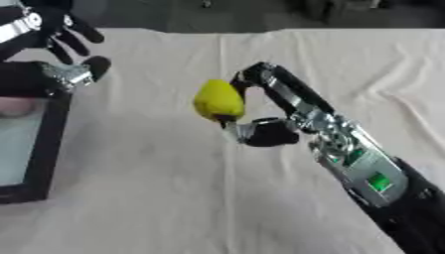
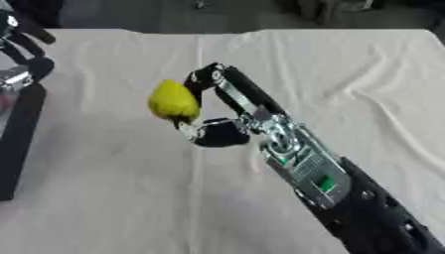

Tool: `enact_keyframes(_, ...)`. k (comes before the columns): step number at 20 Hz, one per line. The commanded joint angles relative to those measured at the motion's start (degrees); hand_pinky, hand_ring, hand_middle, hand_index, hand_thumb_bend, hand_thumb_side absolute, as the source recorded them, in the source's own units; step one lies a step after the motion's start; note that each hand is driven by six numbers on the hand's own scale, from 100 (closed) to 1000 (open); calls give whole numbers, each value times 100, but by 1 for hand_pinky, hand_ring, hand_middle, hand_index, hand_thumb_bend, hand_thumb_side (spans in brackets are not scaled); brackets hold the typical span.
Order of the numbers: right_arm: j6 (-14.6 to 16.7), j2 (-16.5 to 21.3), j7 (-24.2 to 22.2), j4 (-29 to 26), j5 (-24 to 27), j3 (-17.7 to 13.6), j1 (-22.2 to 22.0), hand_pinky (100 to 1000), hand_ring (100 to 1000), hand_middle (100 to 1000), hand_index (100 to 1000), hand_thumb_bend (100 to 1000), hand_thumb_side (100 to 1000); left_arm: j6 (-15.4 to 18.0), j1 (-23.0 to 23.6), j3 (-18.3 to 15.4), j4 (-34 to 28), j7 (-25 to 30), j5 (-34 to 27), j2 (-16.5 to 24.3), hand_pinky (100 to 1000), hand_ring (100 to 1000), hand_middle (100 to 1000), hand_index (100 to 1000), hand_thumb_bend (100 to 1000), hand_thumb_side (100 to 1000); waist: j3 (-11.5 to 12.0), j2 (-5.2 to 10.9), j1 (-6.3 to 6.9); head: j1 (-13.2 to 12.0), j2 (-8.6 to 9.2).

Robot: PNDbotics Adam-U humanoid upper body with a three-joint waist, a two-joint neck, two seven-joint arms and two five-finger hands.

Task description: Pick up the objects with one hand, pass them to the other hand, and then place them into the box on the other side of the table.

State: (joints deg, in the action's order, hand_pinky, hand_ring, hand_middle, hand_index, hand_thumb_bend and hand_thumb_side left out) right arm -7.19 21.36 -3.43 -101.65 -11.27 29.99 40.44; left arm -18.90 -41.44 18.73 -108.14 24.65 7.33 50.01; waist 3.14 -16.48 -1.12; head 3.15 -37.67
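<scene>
- Two hands show over a table draped in a pale, creased cloth [image 1: 174, 198], one at the upper left and one coming in from the lower right.
- At the left edge stands the box [image 1: 43, 163], black-walled with a pale inner floor; something pinkish lies in its upper part, too blurred to make out.
- Above the box's far end hangs the left hand [image 1: 52, 30]. Its dark fingers [image 1: 83, 32] are spread and mostly straight, pointing down and to the right, and they grasp nothing. The thumb ends near the box's upper corner; whether it touches the wall cannot be told.
- Near the middle, clear of the cloth, is a yellow fruit [image 1: 218, 100], rounded, well apart from the box.
- The right hand [image 1: 276, 111] grasps that fruit: fingers curl over its top from the right, and the thumb [image 1: 260, 133] closes in under it.
</scene>
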Motion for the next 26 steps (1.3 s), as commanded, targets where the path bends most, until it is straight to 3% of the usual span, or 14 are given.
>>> enact_keyframes(1, 58, 4, -94, -149, 45, 45, 130, 803, 642, 361, 509, 100, 100, 55, -157, 95, -78, 260, 137, 180, 694, 740, 768, 808, 283, 566, 6, 142, 33, 17, -10)
enact_keyframes(8, 96, -48, -242, -44, -99, 162, 196, 806, 646, 366, 515, 100, 100, 40, -270, 370, -280, 774, 627, 202, 715, 757, 785, 831, 318, 496, 18, 146, 46, 39, -20)
enact_keyframes(15, 34, -129, -314, 89, -186, 257, 233, 807, 649, 369, 516, 100, 100, -28, -464, 573, -401, 1099, 1145, 85, 728, 764, 782, 846, 416, 449, 33, 153, 52, 70, -28)
enact_keyframes(16, 17, -139, -313, 99, -202, 268, 244, 808, 650, 370, 517, 100, 100, -39, -499, 609, -417, 1120, 1224, 60, 729, 765, 782, 846, 384, 445, 35, 154, 52, 73, -32)
enact_keyframes(26, -18, -179, -340, 210, -538, 400, 284, 814, 658, 376, 521, 100, 100, -84, -735, 975, -391, 1283, 1620, 22, 743, 774, 792, 857, 434, 421, 70, 165, 82, 137, -100)
